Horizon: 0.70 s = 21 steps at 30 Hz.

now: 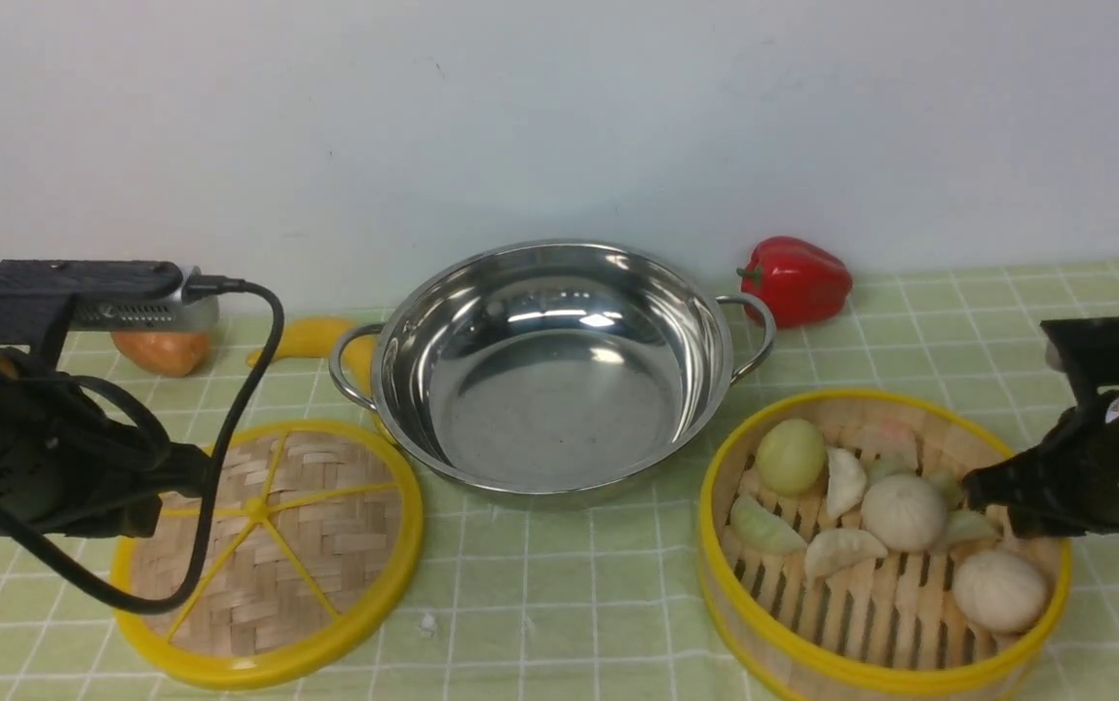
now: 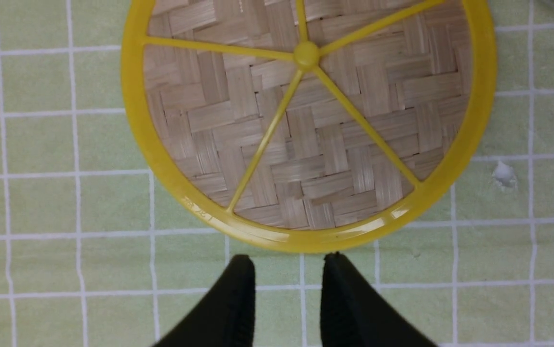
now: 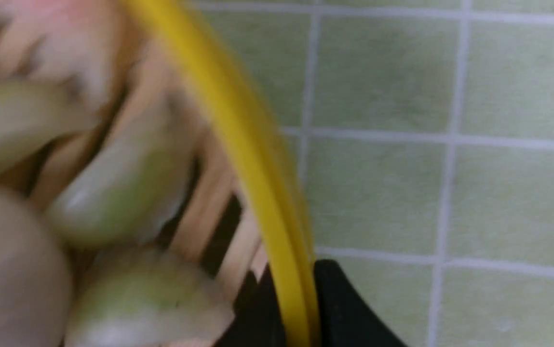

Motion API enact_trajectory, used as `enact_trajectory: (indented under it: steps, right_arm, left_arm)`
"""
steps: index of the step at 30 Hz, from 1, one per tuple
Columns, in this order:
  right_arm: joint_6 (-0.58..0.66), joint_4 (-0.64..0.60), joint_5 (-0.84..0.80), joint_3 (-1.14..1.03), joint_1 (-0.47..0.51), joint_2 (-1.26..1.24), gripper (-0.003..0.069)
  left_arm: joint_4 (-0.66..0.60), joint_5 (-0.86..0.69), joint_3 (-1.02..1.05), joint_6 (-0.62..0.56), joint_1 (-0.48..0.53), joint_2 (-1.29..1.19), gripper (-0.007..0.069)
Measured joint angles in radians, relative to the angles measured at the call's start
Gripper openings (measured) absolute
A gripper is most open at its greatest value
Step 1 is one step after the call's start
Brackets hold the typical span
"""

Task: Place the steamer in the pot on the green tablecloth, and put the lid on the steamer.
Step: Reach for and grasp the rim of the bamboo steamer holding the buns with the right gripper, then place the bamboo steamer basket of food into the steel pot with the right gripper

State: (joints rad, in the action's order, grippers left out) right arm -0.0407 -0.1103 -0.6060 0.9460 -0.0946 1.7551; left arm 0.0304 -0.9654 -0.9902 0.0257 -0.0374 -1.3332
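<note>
The steamer (image 1: 885, 545), a bamboo basket with yellow rims holding pale buns and dumplings, stands on the green tablecloth (image 1: 559, 604) at the front right. My right gripper (image 1: 976, 487) is at its right wall. In the right wrist view (image 3: 296, 308), which is blurred, the jaws pinch the yellow rim (image 3: 238, 125), one finger inside, one outside. The empty steel pot (image 1: 559, 370) stands in the middle. The woven lid (image 1: 267, 550) lies flat at the front left. My left gripper (image 2: 289, 262) is open and empty, its fingertips just short of the lid's rim (image 2: 305, 238).
A red pepper (image 1: 798, 280) lies behind the pot to the right. An orange fruit (image 1: 162, 350) and a yellow one (image 1: 311, 338) lie behind the lid. A small white scrap (image 1: 426, 621) lies on the cloth between lid and steamer. A white wall is behind.
</note>
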Motion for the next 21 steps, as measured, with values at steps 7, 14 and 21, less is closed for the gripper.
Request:
enact_trajectory:
  steps: [7, 14, 21]
  right_arm:
    - [0.005, 0.047, -0.297, 0.174, 0.000, -0.028, 0.0058]
    - [0.002, 0.083, -0.523, 0.402, 0.000, -0.040, 0.0058]
    - [0.005, 0.035, -0.575, 0.624, -0.050, -0.005, 0.0058]
  left_arm:
    - [0.008, -0.004, 0.000, -0.018, 0.000, 0.000, 0.0190]
    - [0.064, -0.006, 0.000, -0.018, 0.000, 0.000, 0.0190]
    - [0.078, -0.006, 0.000, -0.018, 0.000, 0.000, 0.0200]
